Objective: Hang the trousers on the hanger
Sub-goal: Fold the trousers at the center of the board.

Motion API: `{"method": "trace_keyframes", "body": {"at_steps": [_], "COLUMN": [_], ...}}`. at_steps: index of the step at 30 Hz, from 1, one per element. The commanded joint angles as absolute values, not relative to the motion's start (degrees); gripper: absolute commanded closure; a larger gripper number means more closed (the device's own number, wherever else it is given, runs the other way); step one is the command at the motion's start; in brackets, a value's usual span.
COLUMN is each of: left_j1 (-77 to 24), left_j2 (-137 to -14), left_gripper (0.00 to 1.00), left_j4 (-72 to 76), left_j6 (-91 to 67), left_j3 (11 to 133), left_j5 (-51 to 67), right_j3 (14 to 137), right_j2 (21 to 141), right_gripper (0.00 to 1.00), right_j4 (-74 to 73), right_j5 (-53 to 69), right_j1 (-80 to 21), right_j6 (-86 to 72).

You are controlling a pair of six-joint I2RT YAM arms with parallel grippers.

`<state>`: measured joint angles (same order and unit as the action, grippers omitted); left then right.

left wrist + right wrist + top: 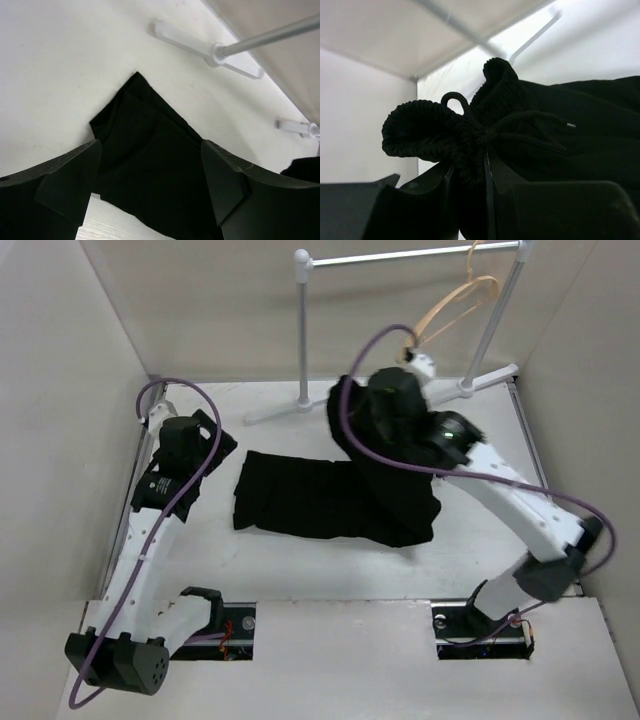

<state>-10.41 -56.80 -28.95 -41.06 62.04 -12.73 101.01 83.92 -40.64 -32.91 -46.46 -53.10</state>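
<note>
Smooth white table (300,570), ribbed black trousers (320,500)

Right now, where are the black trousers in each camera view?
Top external: trousers lie mid-table, one end raised at the right arm.
Left wrist: lower centre, flat between the open left fingers.
Right wrist: bunched drawstring waistband at centre, pinched by the right fingers.
Shared landmark: white rail stand, beyond the trousers in top and left wrist views.

Top external: high behind arm bases (480,630), looking down on whole table (300,570). Left wrist: close, low, facing trousers (150,165) leg end, rail stand (210,47) upper right. Right wrist: very near bunched waistband (435,130). All views share trousers.
</note>
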Motion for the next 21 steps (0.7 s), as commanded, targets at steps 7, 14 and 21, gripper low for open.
{"method": "trace_keyframes", "body": {"at_steps": [7, 14, 21], "left_j1": [0.8, 0.2, -11.0], "left_j2": [-51.9, -54.5, -62.9], "left_gripper": [0.2, 0.19, 0.23], "left_j4": [-32.3, -30.2, -26.6], "left_j6": [-38.8, -37.1, -33.9], "left_j3": [61.1, 60.7, 56.4], "left_j5": [-11.9, -15.1, -13.5], "right_j3": [123.2, 120.2, 81.7], "right_j2": [114.2, 111.1, 84.9], "right_gripper": [0.51, 0.11, 0.58], "right_j4": [-37.3, -37.8, -24.6], "right_j5": [-27.4, -21.4, -16.4], "right_j1": [-62.0, -61.7, -49.8], "right_j6": [-60.5, -55.6, -48.4]}}
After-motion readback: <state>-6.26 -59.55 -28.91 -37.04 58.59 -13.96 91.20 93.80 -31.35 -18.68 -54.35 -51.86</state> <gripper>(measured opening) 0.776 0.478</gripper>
